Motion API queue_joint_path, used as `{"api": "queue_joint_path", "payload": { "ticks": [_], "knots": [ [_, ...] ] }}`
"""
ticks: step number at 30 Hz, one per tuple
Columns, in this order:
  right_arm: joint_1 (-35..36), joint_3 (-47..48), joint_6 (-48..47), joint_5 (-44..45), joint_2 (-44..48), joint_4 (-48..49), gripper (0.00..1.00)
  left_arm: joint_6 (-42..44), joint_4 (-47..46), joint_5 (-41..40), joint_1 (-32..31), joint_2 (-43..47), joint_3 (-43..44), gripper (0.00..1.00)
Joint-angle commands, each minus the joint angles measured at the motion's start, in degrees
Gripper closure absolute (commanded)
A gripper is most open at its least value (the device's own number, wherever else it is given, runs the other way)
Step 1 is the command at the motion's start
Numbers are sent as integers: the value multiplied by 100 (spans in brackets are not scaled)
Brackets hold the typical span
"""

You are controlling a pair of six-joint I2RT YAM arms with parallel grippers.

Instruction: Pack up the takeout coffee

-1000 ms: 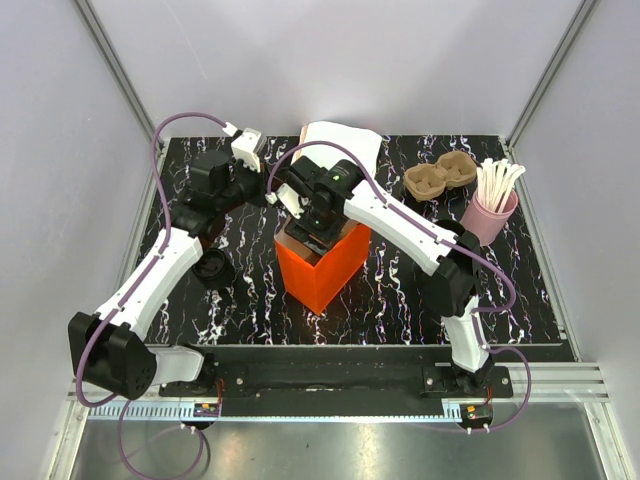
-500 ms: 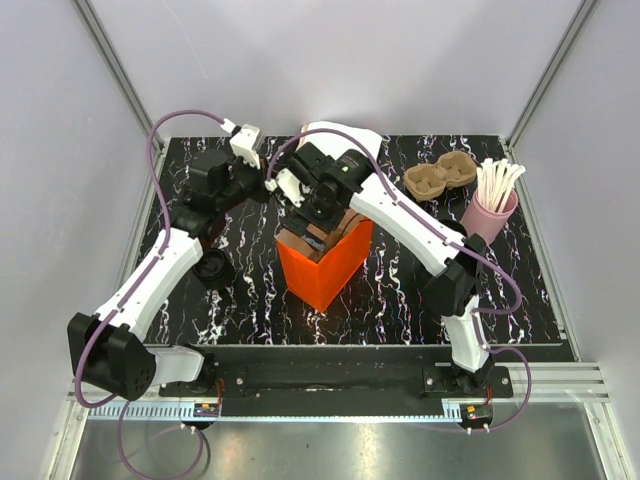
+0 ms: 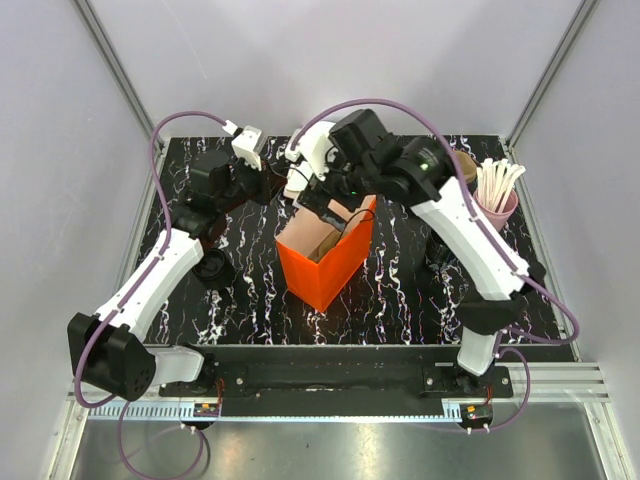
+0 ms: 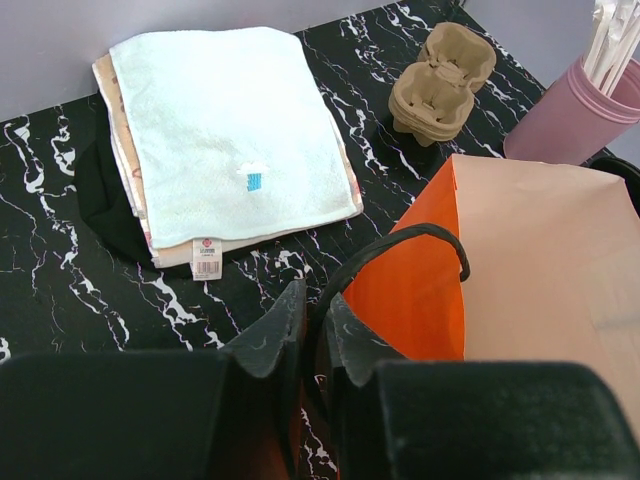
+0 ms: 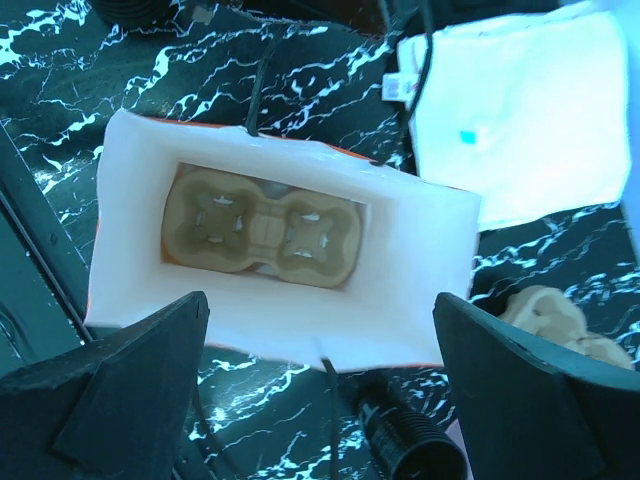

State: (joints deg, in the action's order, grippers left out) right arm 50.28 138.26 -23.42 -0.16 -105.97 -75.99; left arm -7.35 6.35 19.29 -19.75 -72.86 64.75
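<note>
Our left gripper (image 4: 310,322) pinches the black handle (image 4: 410,230) of the orange bag (image 4: 400,300). Our right gripper (image 5: 318,303) hangs above it, fingers wide apart.

Folded towel (image 4: 230,140); cardboard carrier (image 4: 440,85); pink cup (image 4: 570,120), maybe straws (image 4: 615,35).

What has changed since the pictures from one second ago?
The right gripper rose out of the orange bag and drew back toward the far side, its jaws opening wide, apparently letting go of the cardboard cup carrier now on the bag's bottom. Unchanged: the left gripper stays shut on the bag's handle; bag and pink cup have not moved.
</note>
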Motion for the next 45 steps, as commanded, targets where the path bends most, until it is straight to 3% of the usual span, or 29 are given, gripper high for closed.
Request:
{"api": "queue_joint_path", "payload": {
  "ticks": [1,19,34,45],
  "knots": [
    [52,0,-400,-115,498,14,0,32,-248,84,-12,96,37,85],
    [43,-1845,-1006,-309,1974,75,0,155,-152,84,-20,132,117,83],
    [34,-2962,-1261,-669,2274,374,0,173,-143,84,-12,158,117,83],
    [43,-3182,-1446,-871,2467,637,0,191,-143,93,-12,149,134,83]
  ]
}}
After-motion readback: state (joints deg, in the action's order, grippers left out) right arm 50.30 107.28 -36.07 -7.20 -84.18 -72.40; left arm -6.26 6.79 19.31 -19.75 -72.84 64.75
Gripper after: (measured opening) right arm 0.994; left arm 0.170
